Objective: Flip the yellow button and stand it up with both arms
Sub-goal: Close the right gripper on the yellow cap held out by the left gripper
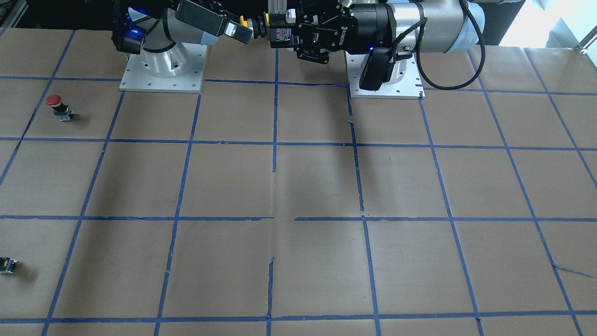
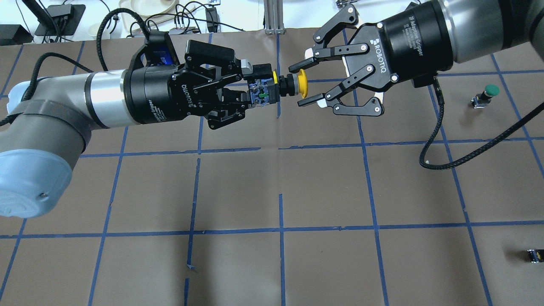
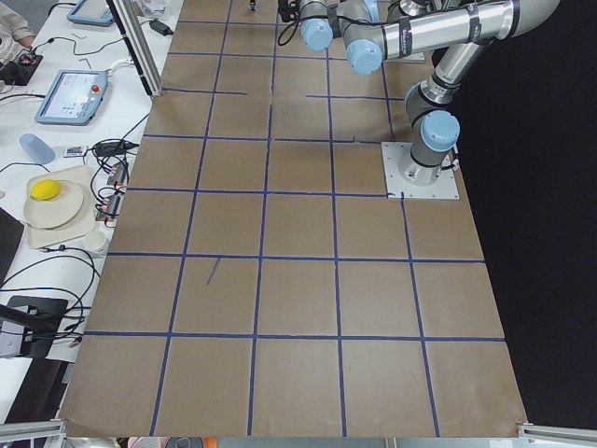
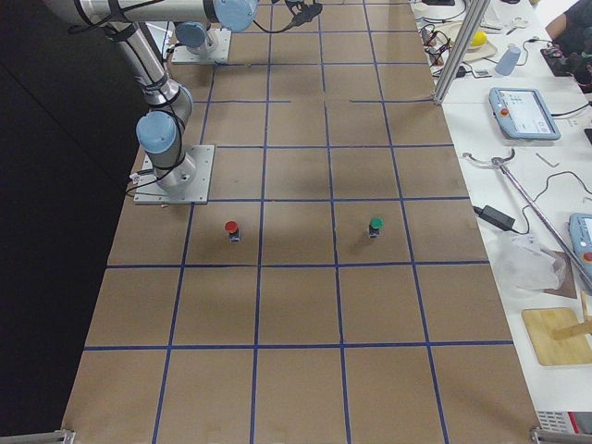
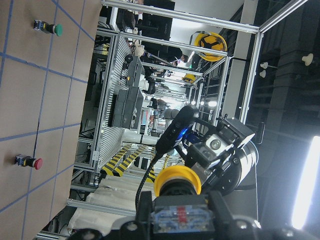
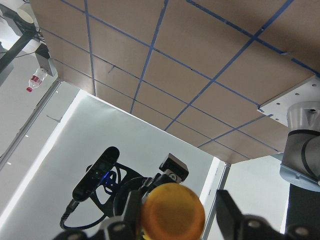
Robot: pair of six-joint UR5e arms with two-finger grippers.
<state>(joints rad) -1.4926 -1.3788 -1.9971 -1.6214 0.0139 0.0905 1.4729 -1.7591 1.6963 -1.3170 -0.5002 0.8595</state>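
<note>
**Ana:** Jaws: our left gripper (image 2: 259, 91) is shut tight on the block of the yellow button (image 2: 285, 85), up in the air over the table (image 2: 323, 182); our right gripper (image 2: 301, 84) is about half open, one finger each side of the cap, not touching.

**Ben:** Then we close the right one softly, square on the cap; we think the left should let go only once the right holds firm.
</note>
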